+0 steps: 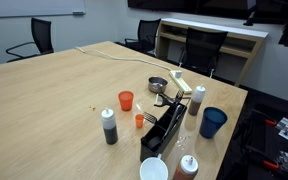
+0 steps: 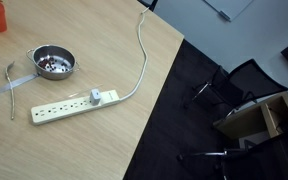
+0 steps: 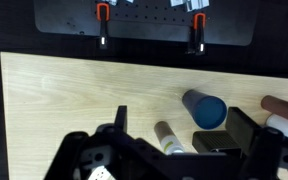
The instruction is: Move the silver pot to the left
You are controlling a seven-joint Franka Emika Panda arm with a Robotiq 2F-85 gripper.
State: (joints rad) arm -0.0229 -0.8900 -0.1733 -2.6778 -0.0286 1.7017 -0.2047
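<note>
The silver pot (image 1: 158,86) is small, round and shiny and stands on the wooden table next to a white power strip (image 1: 183,84). In an exterior view it is seen from above (image 2: 52,63), with a dark speckled inside and a metal fork (image 2: 11,86) beside it. My gripper (image 3: 180,122) is open and empty, its black fingers spread wide above the table. The pot is not in the wrist view. In an exterior view the black shape (image 1: 164,126) near the table's front edge appears to be a utensil holder, apart from the pot.
A blue cup (image 1: 214,122) (image 3: 204,108), a white cup (image 1: 154,168), an orange cup (image 1: 126,100) and several bottles (image 1: 110,126) (image 1: 198,98) (image 3: 167,135) stand around the black utensil holder. The power strip (image 2: 69,105) has a cable (image 2: 142,50) running to the table edge. Chairs stand beyond the table.
</note>
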